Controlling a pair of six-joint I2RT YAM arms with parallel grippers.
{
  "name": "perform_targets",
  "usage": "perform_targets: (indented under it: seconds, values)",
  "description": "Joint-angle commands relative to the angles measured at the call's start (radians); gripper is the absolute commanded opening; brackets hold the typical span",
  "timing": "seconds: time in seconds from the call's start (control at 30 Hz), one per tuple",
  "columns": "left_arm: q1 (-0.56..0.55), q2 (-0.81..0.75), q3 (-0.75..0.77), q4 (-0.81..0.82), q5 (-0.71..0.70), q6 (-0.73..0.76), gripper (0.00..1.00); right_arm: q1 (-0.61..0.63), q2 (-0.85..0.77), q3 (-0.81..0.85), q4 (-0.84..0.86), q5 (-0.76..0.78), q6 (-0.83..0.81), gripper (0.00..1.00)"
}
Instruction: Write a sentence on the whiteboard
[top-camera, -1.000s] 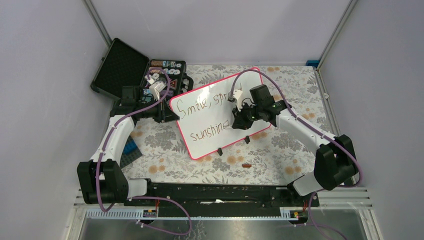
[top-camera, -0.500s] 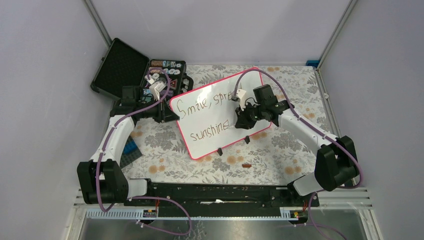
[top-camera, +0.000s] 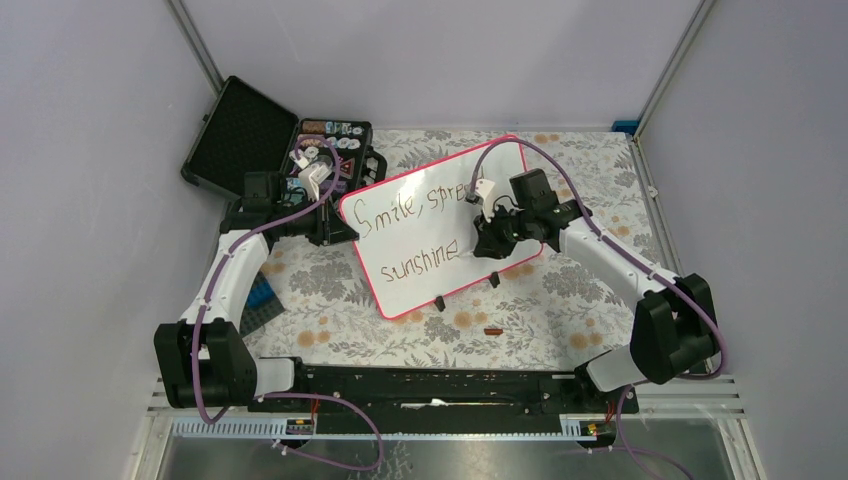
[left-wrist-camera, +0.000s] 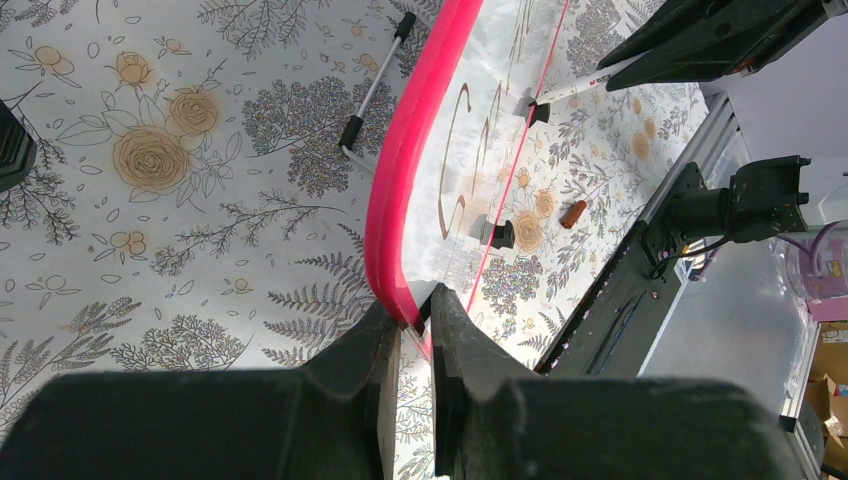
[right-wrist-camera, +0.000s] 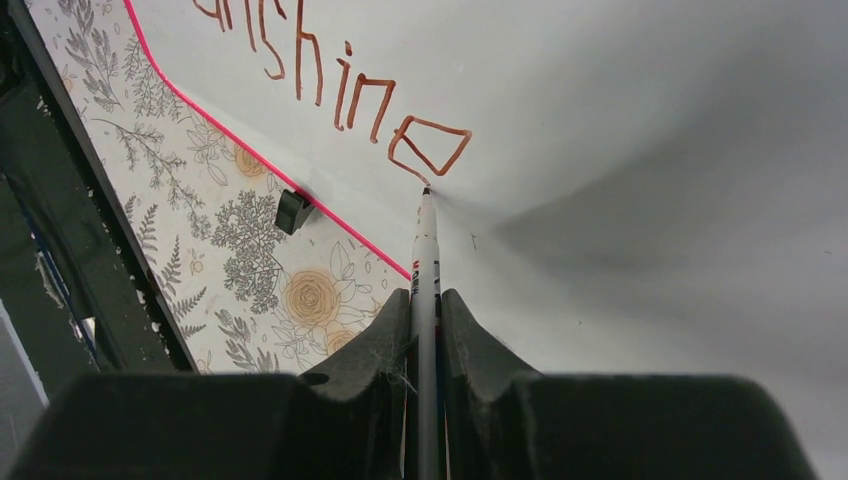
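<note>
In the overhead frame's centre, the whiteboard (top-camera: 400, 240) sits askew on the floral counter (top-camera: 330, 330). The left end effector (left-wrist-camera: 408, 318) pinches its pink rim. The right end effector (right-wrist-camera: 427, 305) grips a marker (right-wrist-camera: 425, 240) pointing left in the frame, tip touching the sentence's (top-camera: 424, 264) last letter.

Pink-rimmed white whiteboard (top-camera: 412, 240), floral tablecloth (top-camera: 335, 300)

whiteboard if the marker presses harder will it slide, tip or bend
Probably stiff: the whiteboard shows a straight rim while the left claw pinches just one edge. Its glossy face looks slippery, so the marker may skate. Propped on two small clip feet, it would likely tip or shift if that grip were released.
</note>
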Motion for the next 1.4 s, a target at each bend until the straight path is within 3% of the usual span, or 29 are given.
perform_targets:
  seconds: [0.0,0.47,1.37]
  values:
    - [-0.017,-0.003,0.018,0.015,-0.046,0.064,0.00,-0.003,-0.061,0.022,-0.029,-0.032,-0.027,0.00]
    - [-0.017,-0.015,0.011,0.016,-0.048,0.066,0.00,-0.049,-0.103,0.014,-0.057,-0.036,-0.013,0.00]
    - [-0.017,-0.003,0.017,0.015,-0.045,0.067,0.00,-0.055,-0.015,0.046,0.020,-0.026,0.009,0.00]
